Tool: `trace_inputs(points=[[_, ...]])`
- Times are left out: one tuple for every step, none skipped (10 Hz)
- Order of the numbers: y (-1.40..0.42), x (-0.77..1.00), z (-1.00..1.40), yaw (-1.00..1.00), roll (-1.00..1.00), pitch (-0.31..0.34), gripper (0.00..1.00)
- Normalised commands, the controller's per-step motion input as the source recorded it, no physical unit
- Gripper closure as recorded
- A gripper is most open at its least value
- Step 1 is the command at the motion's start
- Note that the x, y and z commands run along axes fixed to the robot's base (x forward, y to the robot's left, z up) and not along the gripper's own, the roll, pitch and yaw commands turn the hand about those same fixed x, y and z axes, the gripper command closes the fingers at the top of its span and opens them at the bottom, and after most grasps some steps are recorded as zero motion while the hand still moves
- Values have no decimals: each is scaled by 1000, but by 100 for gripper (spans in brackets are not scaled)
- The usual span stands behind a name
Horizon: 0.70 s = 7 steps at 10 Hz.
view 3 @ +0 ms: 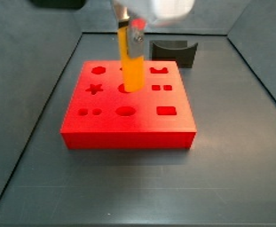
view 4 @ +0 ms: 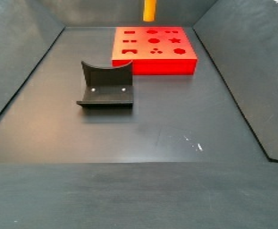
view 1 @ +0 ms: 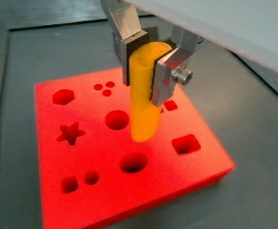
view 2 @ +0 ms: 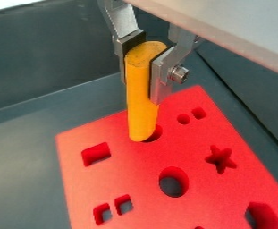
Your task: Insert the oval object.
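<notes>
Closest to the wrist cameras you've got the hand [view 1: 152, 64] clamped on the upper part of the oval object [view 1: 146, 98], one silver finger [view 1: 167, 75] flat against its side and the other behind it. So it's holding the peg, not empty and not spread wide. The peg hangs upright, its lower end still in the air above the red block [view 1: 129, 143].

Progress, as I read it: pickup is done, carry is done, lining up looks mostly done. In a side view the tip [view 2: 141, 136] seems to be still clear of the hole, but I can't tell how high, and all of the peg still stands above the block. What's left for you is pushing it down and letting go.

Counts: one peg, one hand, one red block, one dark curved holder. The block's top has roughly ten cutouts that I can count in a side view [view 3: 126, 112], including a star, a few round ones, some squares and small paired ones. Don't hold me to the exact number, since the peg covers one.

Farther out, that side view shows the holder [view 3: 176, 51] sitting on the tabletop [view 3: 223, 168] just behind the block, apart from it. From the opposite side the holder [view 4: 105, 85] is nearer, the block [view 4: 155, 50] beyond, and only the peg [view 4: 149, 10] pokes in up top, its grip out of frame.
</notes>
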Motion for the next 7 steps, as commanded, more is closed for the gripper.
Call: trace_inputs(points=[[-157, -69, -383, -891, 110, 134, 100], [-257, 0, -229, -903, 0, 0, 100], [-254, 0, -220, -880, 0, 0, 100], [-271, 0, -169, -857, -24, 9, 100], [-257, 120, -129, -766, -56, 20, 100], [-23, 106, -20, -51, 0, 26, 100], [0, 0, -46, 0, 0, 0, 100]])
